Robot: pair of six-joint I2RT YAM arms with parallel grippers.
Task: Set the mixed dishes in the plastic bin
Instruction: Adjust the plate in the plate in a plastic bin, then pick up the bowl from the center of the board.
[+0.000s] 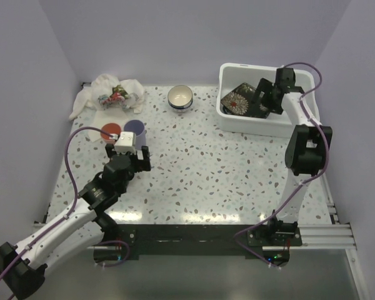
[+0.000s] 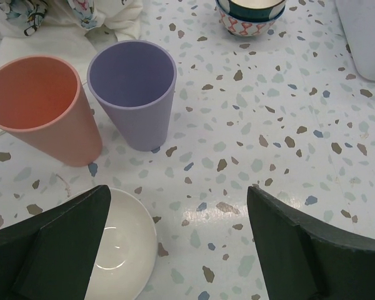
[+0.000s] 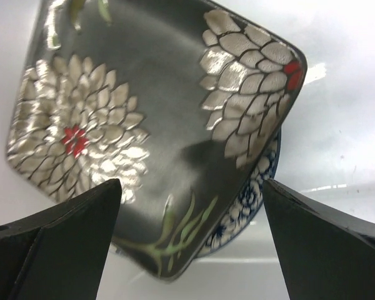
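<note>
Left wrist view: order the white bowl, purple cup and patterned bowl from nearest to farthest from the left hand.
1. White bowl, bottom left, partly cut off.
2. Purple cup, upper left.
3. Patterned bowl, top edge, right of centre.

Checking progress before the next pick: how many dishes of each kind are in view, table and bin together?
Cups: 2, orange cup and purple cup
Bowls: 3, white bowl, patterned bowl and dark-rimmed bowl stacked in it
Plates: 2, floral plate and blue-patterned plate, both in bin
Total: 7 seen
</note>
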